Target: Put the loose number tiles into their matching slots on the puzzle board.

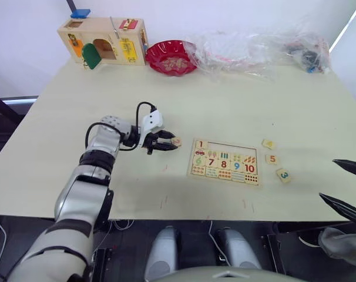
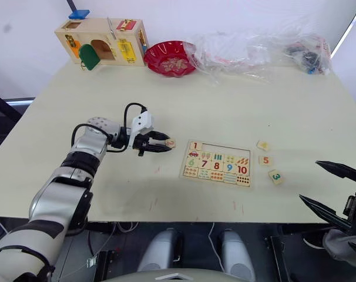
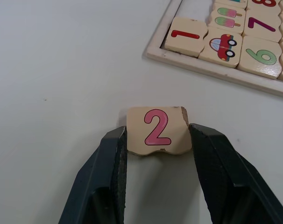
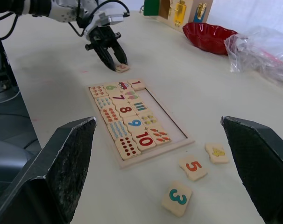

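The left gripper (image 3: 156, 135) was closed on the pink 2 tile (image 3: 157, 129) by its side edges, a sound hold for light, stiff, probably slippery wood.

Pale tabletop against a white wall

The cream tabletop (image 1: 237, 100) backs onto a plain white wall (image 1: 225, 17). Along its far edge stand a wooden latch box (image 1: 104, 41), a red bowl (image 1: 171, 57) and crumpled clear plastic bags (image 1: 254, 50).

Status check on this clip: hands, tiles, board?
Left hand shut on the 2 tile, beside puzzle board. Right hand open. Tile 1 seated; 3, 4, 5 loose.
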Robot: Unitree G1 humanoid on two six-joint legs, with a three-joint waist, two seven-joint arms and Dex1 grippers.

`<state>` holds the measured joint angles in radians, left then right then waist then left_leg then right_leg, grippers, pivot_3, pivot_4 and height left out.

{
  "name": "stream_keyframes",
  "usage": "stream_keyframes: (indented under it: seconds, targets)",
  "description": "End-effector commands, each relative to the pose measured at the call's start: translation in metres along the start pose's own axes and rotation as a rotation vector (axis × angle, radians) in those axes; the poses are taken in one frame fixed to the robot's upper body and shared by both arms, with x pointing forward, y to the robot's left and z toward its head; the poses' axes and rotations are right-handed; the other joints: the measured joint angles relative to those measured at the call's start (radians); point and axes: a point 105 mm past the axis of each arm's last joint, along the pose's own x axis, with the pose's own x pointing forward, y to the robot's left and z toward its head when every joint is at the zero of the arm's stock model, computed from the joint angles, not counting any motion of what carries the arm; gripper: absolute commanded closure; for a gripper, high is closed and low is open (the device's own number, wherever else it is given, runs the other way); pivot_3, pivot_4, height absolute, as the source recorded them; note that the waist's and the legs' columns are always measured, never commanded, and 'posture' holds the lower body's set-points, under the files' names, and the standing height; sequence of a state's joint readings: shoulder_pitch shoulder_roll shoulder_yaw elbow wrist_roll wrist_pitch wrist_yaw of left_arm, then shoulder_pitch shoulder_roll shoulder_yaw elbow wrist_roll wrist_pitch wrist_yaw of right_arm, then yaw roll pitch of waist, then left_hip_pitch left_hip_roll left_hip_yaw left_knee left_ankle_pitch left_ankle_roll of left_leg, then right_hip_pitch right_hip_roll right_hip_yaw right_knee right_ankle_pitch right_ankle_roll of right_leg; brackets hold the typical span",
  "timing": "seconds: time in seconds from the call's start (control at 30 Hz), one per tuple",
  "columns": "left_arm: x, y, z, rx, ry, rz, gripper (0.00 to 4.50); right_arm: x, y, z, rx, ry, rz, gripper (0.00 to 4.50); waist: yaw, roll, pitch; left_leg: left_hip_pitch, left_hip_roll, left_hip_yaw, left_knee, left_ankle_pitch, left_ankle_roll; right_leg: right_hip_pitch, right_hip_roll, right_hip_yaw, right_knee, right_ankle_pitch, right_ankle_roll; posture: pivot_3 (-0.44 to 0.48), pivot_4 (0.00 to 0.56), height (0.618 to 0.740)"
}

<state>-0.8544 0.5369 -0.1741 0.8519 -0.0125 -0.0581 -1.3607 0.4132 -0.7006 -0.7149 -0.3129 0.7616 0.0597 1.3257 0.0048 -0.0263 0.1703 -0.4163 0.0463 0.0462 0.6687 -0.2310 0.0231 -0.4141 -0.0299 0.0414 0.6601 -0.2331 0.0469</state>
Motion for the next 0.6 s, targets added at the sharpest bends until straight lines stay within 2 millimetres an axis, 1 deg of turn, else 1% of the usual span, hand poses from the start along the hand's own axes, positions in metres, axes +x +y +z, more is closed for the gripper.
stream_keyframes:
  seconds: [0.03, 0.13, 0.4, 0.5, 0.6]
  targets:
    - [-0.012, 0.002, 0.014, -0.043, -0.056, 0.101, 2.65, 0.001, 0.0, 0.004, -0.026, -0.015, 0.009, 0.0, -0.003, 0.0, 0.0, 0.0, 0.0, 0.0, 0.0, 0.0, 0.0, 0.0, 0.0, 0.0, 0.0, 0.0, 0.0, 0.0, 0.15, 0.74]
    - [-0.02, -0.006, 0.022, -0.13, -0.085, 0.229, 2.65, 0.003, -0.001, 0.002, -0.021, -0.018, 0.017, 0.0, -0.007, 0.0, 0.0, 0.0, 0.0, -0.001, 0.0, 0.0, 0.0, 0.0, 0.0, 0.0, 0.001, 0.0, 0.0, 0.0, 0.15, 0.74]
    - [-0.032, -0.054, 0.035, -0.43, -0.059, 0.504, 2.65, 0.006, -0.005, -0.002, 0.016, -0.023, 0.047, 0.0, -0.011, 0.0, 0.0, 0.0, 0.0, -0.002, 0.0, 0.0, 0.0, 0.001, -0.001, -0.001, 0.001, 0.001, 0.003, 0.0, 0.15, 0.74]
    - [-0.034, -0.07, 0.035, -0.55, -0.046, 0.628, 2.65, 0.007, -0.009, -0.003, 0.038, -0.014, 0.068, 0.0, -0.014, 0.0, 0.0, 0.001, 0.0, -0.003, 0.0, 0.0, 0.0, 0.001, -0.001, 0.0, 0.001, -0.002, 0.003, 0.0, 0.15, 0.74]
    - [-0.034, -0.08, 0.034, -0.599, -0.019, 0.691, 2.65, 0.006, -0.011, -0.001, 0.046, -0.008, 0.079, 0.0, -0.014, 0.0, 0.0, 0.001, -0.001, -0.003, 0.0, 0.0, 0.0, 0.001, -0.001, -0.001, 0.001, -0.002, 0.004, 0.0, 0.15, 0.74]
